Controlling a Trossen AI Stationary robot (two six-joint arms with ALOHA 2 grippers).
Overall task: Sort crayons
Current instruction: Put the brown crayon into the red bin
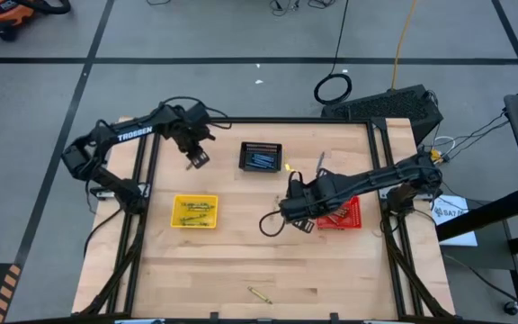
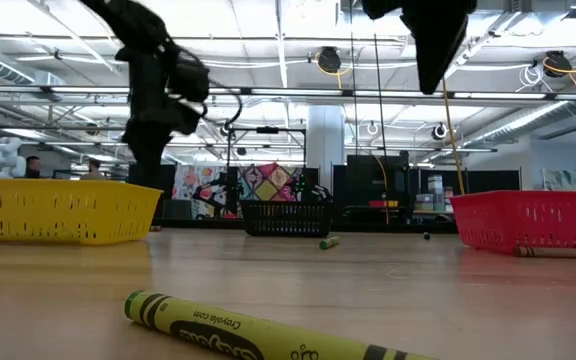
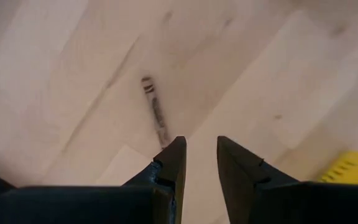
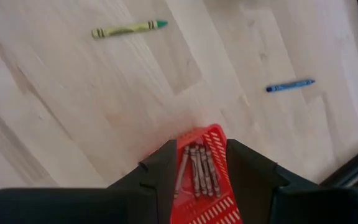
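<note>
Crayons lie loose on the wooden table: a yellow-green one near the front edge, also close up in the low view, a small yellow-green one and a blue one by the black basket. A pale crayon lies just ahead of my left gripper, which hangs open and empty above the table's far left. My right gripper stands open over the left edge of the red basket, whose crayons show between its fingers. The yellow basket holds yellow crayons.
The black basket with blue crayons stands at the far middle, the yellow basket left of centre, the red one right of centre. A dark frame runs along the table's sides. Bare wood spreads across the near half around the loose crayon.
</note>
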